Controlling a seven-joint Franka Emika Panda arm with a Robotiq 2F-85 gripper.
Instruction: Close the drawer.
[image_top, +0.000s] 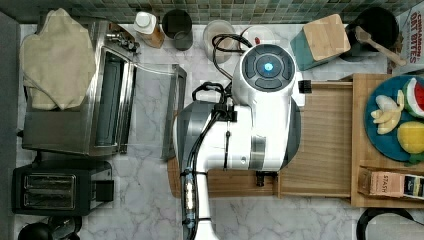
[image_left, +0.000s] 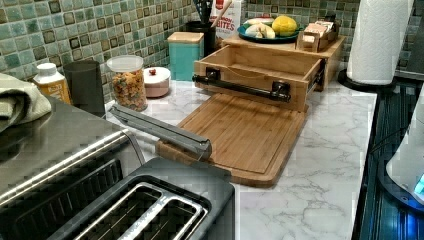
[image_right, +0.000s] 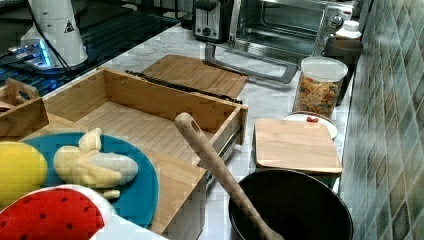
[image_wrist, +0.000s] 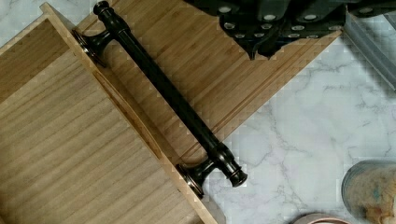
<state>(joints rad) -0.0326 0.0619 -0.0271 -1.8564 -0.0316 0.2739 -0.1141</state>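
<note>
In the left view, going left to right, one toaster oven (image_left: 60, 145) stands with its glass door (image_left: 160, 129) dropped open, then one cutting board (image_left: 240, 135) lies flat on the marble table (image_left: 325, 165), and behind it one drawer (image_left: 260, 67) sits pulled well out of its wooden stand, empty, with one dark bar handle (image_left: 240, 86) across its front.

The closing push looks not yet begun. In the wrist view the claw (image_wrist: 275, 23) hangs above the cutting board, apart from the handle; whether it is open I cannot tell. The next move likely calls for meeting the drawer front squarely and pushing it straight in along its slides.
</note>
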